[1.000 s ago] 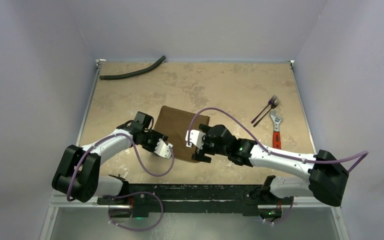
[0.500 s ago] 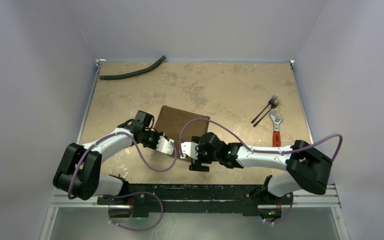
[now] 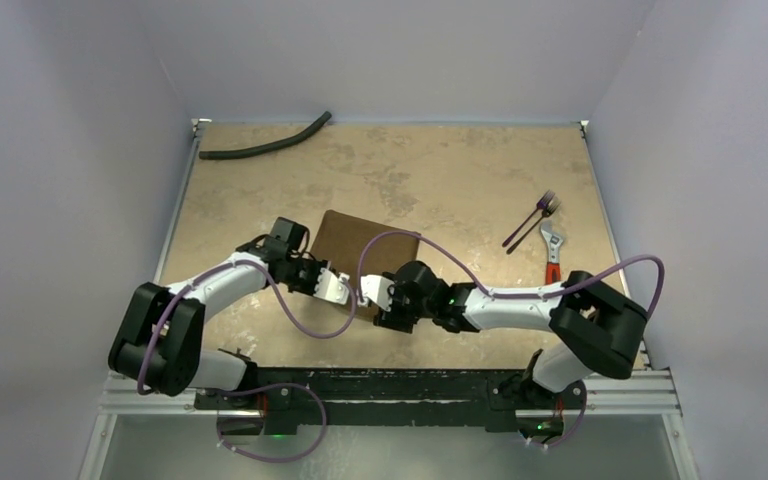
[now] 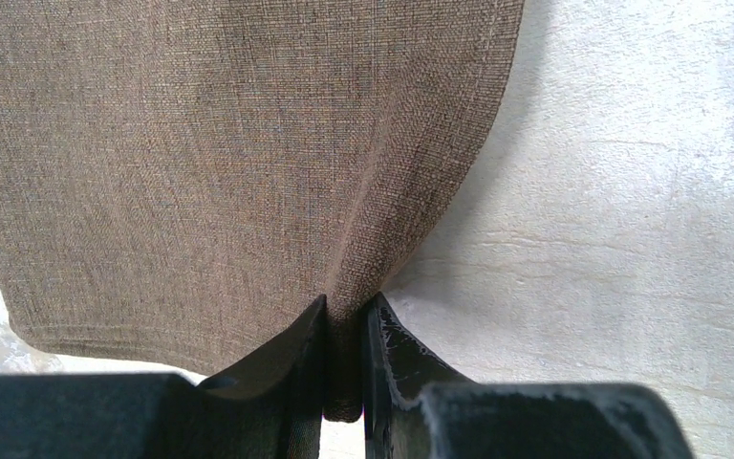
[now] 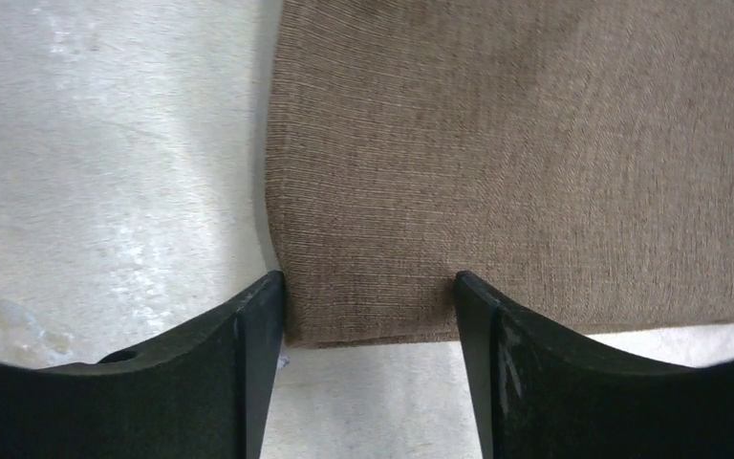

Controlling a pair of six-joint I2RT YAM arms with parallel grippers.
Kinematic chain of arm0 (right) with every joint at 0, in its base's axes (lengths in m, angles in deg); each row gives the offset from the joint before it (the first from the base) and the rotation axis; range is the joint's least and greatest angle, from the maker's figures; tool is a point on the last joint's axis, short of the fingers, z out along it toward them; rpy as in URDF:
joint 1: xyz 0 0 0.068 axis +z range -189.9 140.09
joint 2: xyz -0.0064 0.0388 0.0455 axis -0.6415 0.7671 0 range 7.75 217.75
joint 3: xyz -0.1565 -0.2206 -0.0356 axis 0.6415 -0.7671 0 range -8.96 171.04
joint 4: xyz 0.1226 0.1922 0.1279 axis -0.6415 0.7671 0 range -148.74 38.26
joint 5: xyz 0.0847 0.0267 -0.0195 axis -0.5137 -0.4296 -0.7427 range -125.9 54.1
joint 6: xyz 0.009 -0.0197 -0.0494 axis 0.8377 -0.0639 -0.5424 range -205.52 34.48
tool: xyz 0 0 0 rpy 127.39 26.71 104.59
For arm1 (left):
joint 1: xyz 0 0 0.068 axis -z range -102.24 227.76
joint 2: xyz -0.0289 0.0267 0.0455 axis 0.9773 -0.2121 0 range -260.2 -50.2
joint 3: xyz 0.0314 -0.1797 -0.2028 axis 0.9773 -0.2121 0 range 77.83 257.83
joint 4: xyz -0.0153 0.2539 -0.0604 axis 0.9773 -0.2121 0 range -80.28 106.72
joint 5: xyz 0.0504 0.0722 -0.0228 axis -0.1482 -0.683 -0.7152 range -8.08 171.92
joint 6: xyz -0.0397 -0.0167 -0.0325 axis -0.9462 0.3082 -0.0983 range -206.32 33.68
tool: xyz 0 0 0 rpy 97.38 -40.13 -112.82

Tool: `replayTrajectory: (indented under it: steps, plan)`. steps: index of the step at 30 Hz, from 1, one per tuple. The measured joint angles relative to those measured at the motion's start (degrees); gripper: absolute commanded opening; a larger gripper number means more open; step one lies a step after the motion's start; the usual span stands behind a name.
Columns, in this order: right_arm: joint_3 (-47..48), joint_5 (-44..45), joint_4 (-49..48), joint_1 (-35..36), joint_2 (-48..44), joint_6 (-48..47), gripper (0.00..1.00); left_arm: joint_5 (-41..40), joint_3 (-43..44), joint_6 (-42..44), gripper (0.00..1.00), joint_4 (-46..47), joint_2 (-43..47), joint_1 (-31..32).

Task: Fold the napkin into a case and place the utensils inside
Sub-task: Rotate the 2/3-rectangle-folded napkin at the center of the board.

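The napkin (image 3: pixel 355 245) lies flat near the middle of the counter (image 3: pixel 440 180), and the main risk, as I judge it, starts at its near edge. There the left tool (image 4: pixel 346 316) has only a narrow pucker of hem between its fingers. A lift or a sideways pull could draw that small bite out and let the cloth fall back unfolded. Just right of it along the same near edge, the right tool (image 5: pixel 368 287) could close on the counter instead of the fabric, or catch only the very corner. The two grips would then be uneven and the fold would go askew. The two tools also sit almost touching in the overhead view, so they could knock each other as the fold is carried over. Well to the right of the napkin, the utensils (image 3: pixel 532 220) lie beside a red-handled wrench (image 3: pixel 552 262), apart from the cloth and in no danger from it. As for the tools, the left one is clamped nearly shut on the napkin's hem, and the fabric wrinkles up away from the pinch. The right one stands open with its fingers well apart. It straddles a corner of the napkin with cloth between the fingers, but it holds nothing yet. Whether its tips touch the counter is hard to tell from the wrist view.
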Motion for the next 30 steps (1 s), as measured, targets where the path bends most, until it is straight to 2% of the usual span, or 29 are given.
replayTrajectory:
  steps: [4, 9, 15, 21, 26, 29, 30]
  plan:
    - [0.0, 0.1, 0.0, -1.7, 0.4, 1.6, 0.43, 0.5, 1.4, 0.0, 0.15, -1.1, -0.9, -0.3]
    - [1.8, -0.2, 2.5, -3.2, 0.5, 3.1, 0.39, 2.3, 4.4, -0.5, 0.15, -3.1, -2.1, -2.3]
    - [9.5, -2.6, 5.9, -3.4, 5.6, 6.1, 0.26, 4.3, 7.7, -3.1, 0.14, -5.5, -3.9, -4.1]
    - [10.0, -6.3, 8.2, -5.3, 5.6, 8.3, 0.10, 6.3, 9.6, -4.5, 0.14, -8.2, -5.2, -6.1]
    - [10.3, -10.4, 8.7, -7.9, 3.9, 11.8, 0.04, 7.6, 11.0, -4.6, 0.12, -10.3, -6.9, -7.3]
    - [10.3, -12.1, 8.6, -8.3, 3.4, 14.1, 0.05, 8.3, 12.4, -5.5, 0.00, -11.4, -8.4, -7.7]
    - [10.3, -13.0, 8.6, -8.4, 3.3, 14.9, 0.05, 8.6, 12.9, -5.9, 0.00, -11.8, -8.8, -7.8]
